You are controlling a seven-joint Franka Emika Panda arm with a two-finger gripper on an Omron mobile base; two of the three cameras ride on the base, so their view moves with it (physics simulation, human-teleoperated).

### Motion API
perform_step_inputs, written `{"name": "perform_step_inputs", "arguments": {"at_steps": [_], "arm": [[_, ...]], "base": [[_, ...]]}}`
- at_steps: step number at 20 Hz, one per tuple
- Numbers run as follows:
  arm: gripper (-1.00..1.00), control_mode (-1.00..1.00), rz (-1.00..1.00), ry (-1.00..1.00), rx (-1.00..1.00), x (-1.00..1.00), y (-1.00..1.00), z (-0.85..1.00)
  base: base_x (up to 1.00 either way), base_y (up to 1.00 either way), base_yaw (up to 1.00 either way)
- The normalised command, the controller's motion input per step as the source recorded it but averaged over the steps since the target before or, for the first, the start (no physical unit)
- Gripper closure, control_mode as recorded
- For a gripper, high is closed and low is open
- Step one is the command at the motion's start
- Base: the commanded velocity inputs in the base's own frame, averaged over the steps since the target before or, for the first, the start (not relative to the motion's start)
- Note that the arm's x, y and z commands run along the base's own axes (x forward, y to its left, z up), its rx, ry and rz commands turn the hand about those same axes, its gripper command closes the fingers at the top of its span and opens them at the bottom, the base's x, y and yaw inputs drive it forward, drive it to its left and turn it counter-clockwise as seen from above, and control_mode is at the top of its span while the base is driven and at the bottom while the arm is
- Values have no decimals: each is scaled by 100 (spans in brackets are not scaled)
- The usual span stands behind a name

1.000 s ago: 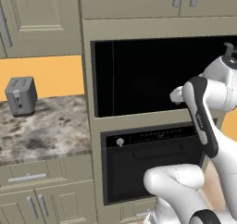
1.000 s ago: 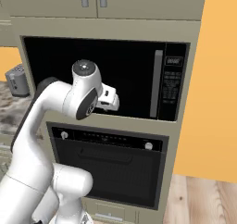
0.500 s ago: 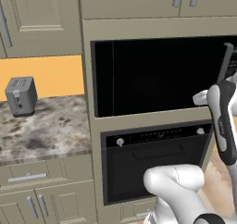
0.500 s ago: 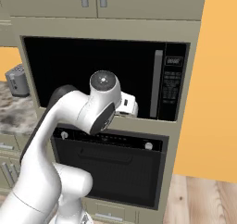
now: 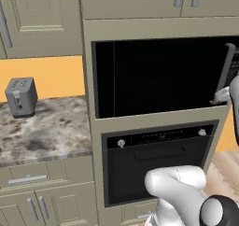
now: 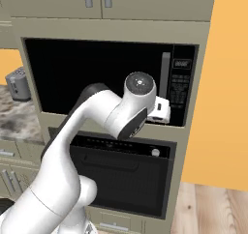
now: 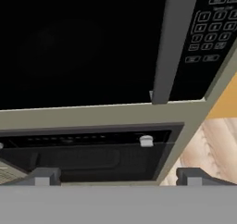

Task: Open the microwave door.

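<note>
In the left base view, the microwave (image 5: 163, 75) sits in beige cabinetry above the oven (image 5: 158, 162), and the microwave door (image 5: 158, 75) lies shut and flush across its front. The door's handle (image 5: 226, 71) runs upright along the door's right edge. A white part of the arm (image 5: 226, 95) shows just beside the handle's lower end. A toaster (image 5: 21, 96) stands on the marble desk (image 5: 42, 131), well apart to the left of the microwave.

In the right base view, the door (image 6: 94, 78) is again closed, with the handle (image 6: 165, 76) between the glass and the button panel (image 6: 180, 85). The arm's wrist covers the lower part of the handle, and the gripper (image 6: 162, 111) reaches toward the microwave's bottom edge, just beside the handle's foot; from here the jaws' spread cannot be told.

In the hand view, the handle (image 7: 169, 45) rises above the space between the two fingertips (image 7: 42, 177), nearer the right one. Its lower end stops at the microwave's bottom edge, apart from both tips. The jaws stand wide and hold nothing. The oven knob (image 7: 146, 141) sits below the handle.
</note>
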Motion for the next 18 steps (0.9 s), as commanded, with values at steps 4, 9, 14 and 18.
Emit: {"name": "perform_step_inputs", "arguments": {"at_steps": [4,9,14,18], "arm": [[-100,-100,0,0,0,47,-23,-1],[-100,-100,0,-4,0,47,-21,-1],[-100,-100,0,-19,0,25,-25,-10],[-100,-100,0,-23,1,29,-11,-10]], "base": [[0,0,0],[0,0,0],[0,0,0],[0,0,0]]}}
